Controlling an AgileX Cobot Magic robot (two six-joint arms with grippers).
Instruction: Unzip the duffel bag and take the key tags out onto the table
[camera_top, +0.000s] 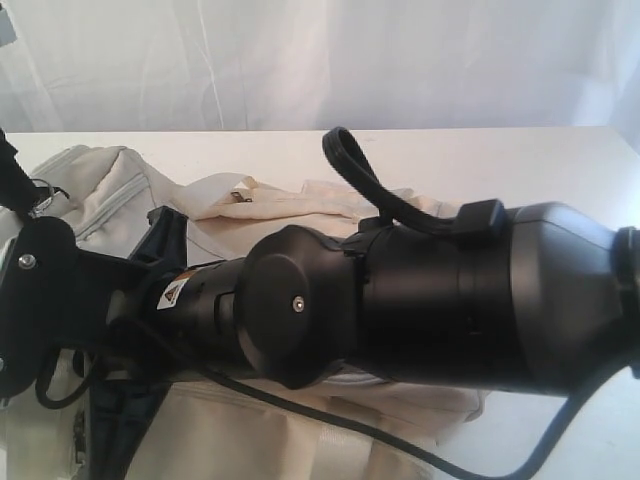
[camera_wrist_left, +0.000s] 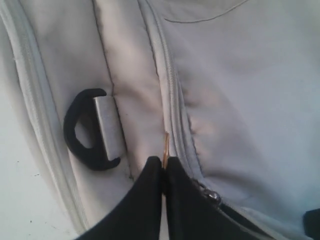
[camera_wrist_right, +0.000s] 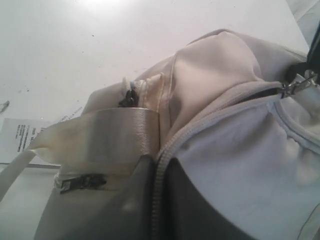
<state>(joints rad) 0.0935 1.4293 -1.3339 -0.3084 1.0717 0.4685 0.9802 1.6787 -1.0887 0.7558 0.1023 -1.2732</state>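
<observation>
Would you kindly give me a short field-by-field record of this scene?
duffel bag: cream, lying on the white table
left gripper: shut, tips at the bag's zipper, beside a black D-ring
right gripper: shut on the bag's fabric
key tags: not visible in any view
other: printed paper sheet on the table

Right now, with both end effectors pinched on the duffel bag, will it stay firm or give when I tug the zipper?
Likely floppy: the duffel bag lies rumpled and creased, so its cloth should bunch toward the pull. It may slide on the smooth table, unless the right end effector, shut on the zipper seam, anchors it.
</observation>
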